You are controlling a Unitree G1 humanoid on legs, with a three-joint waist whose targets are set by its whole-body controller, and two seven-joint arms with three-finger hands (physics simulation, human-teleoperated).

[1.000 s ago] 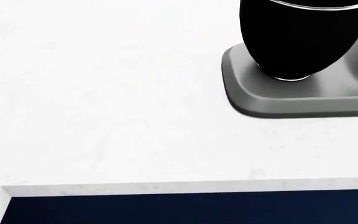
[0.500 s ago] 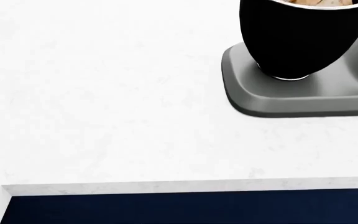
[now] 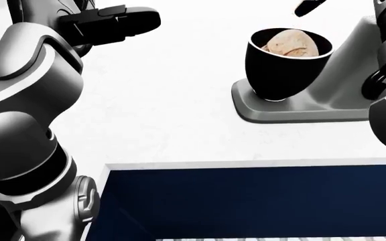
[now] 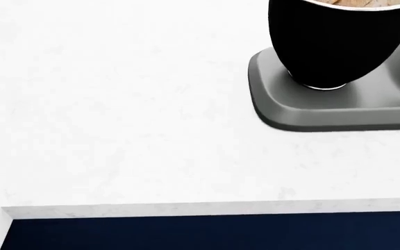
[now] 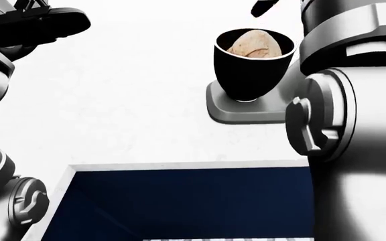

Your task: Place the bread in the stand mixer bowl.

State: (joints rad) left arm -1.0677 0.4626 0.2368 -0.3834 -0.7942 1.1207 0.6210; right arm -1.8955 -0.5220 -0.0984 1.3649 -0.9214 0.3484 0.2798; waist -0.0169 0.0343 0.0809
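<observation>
Tan bread (image 3: 289,43) sits inside the black bowl (image 3: 280,70), filling most of the opening, top just under the rim. We see the bowl upright on the grey mixer base (image 3: 294,108), which sits on the white worktop (image 3: 166,115) well in from its near edge, toward the right side in the eye views. In the head view only the bowl's lower body, a sliver of bread at the top edge and the base's rounded corner show.

Left hand (image 3: 109,22) hangs above the worktop at the top left of the left-eye view, well apart from the bowl. Its dark fingers (image 3: 136,19) lie stretched out flat, pointing right, holding nothing.

Right hand (image 3: 309,6): only a dark fingertip shows at the top edge of both eye views, above the bowl and clear of the bread. We cannot tell how far its fingers are spread; nothing visible in its hold. The right forearm fills the right side of the right-eye view and covers the mixer column.

Worktop's near edge runs across the lower part of all views, with a dark blue cabinet front (image 4: 214,232) below it. Worktop corner shows at lower left in the head view.
</observation>
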